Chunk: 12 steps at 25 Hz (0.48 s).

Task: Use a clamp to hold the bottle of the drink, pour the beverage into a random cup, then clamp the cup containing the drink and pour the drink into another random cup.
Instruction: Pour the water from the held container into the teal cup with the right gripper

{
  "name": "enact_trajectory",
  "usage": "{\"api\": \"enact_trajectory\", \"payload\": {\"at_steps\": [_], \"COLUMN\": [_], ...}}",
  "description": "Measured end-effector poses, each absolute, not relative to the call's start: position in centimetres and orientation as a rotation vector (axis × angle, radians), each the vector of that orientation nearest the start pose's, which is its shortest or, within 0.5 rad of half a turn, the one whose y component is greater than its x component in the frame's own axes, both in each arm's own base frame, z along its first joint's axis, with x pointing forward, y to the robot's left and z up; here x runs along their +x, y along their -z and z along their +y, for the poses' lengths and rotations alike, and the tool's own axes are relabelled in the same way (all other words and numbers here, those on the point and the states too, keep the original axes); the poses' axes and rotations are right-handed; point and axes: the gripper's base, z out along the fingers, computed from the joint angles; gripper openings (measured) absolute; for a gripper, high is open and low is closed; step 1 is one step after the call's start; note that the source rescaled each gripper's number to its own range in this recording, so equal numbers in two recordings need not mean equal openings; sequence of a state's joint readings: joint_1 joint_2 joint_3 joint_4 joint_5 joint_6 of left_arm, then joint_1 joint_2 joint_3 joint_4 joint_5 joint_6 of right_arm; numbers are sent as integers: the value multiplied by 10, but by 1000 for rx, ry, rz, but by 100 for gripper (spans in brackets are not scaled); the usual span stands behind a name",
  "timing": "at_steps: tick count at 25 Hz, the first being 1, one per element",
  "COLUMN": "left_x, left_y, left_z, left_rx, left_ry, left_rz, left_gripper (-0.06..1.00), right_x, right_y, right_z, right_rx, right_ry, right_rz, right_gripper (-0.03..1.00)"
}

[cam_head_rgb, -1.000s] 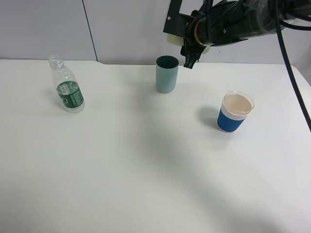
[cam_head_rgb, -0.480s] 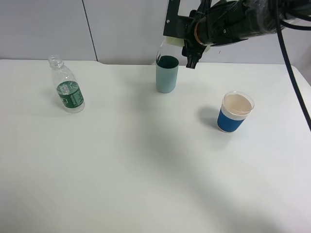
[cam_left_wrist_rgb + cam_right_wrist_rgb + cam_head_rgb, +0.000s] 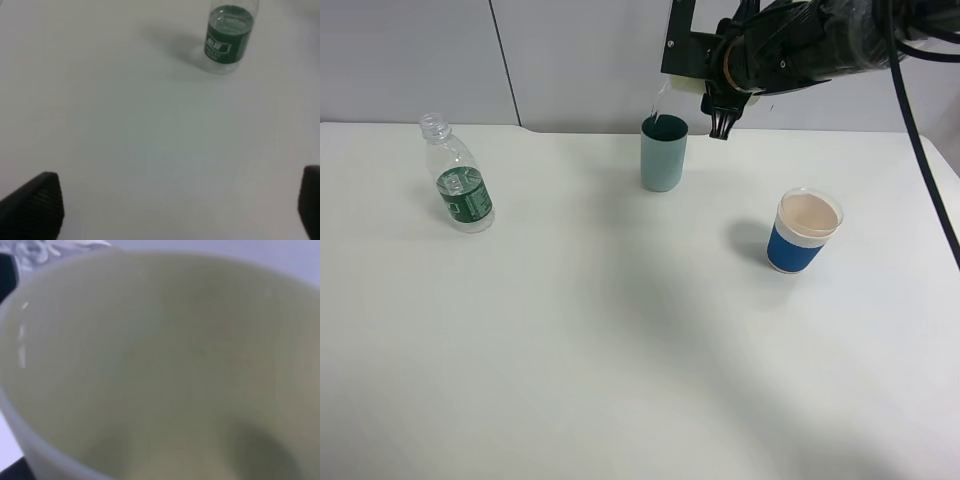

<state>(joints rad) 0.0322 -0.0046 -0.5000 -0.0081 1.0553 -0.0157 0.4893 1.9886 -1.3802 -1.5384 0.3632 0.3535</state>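
Tumbler (image 3: pixel 688 84), pale yellow-green and plain, hangs tipped over at the back of the table (image 3: pixel 620 350), just above and beside the teal cup (image 3: pixel 663 155). From the high camera only slivers of its pale wall show past the black wrist hardware. The right wrist camera looks straight into its mouth, where the smooth, blurred inside (image 3: pixel 160 365) fills nearly the whole picture. A thin clear thread of water (image 3: pixel 660 103) slants from its rim down into the teal cup's dark green mouth.

The right gripper (image 3: pixel 717 100) is clamped tight on the tumbler, one dark finger pointing down beside the cup's far rim. Its arm reaches in from the upper right, nearly level, with the wrist rolled over.

The left gripper (image 3: pixel 172 205) stands wide apart with nothing between its tips, well above bare table. The bottle (image 3: pixel 230 32) stands some way ahead of it.

A second ago no stream showed and the hanging finger sat slightly nearer the teal cup. Since then the wrist has rolled further, the finger has edged slightly away, and the pour has begun.

The bottle (image 3: pixel 460 180), uncapped and upright with its green label, stands at far left as before. The blue-sleeved cup (image 3: pixel 804 235) is likewise unmoved, right of the teal cup and nearer the camera.
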Motion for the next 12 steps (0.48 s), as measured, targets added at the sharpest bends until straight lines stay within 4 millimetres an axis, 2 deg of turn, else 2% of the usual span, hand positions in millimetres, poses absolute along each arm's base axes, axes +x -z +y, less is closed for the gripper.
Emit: {"api": "enact_trajectory", "payload": {"at_steps": [12], "left_x": [-5], "left_y": [-278], "left_z": [-1], "left_rx": [-48], "left_ry": [-1], "left_rz": [2034], "left_gripper": [87], "right_x": [414], "right_y": [-216], "right_z": [184], "right_rx": [-1451], "right_ry": [793], "right_rz": [1610], "right_gripper": [1]}}
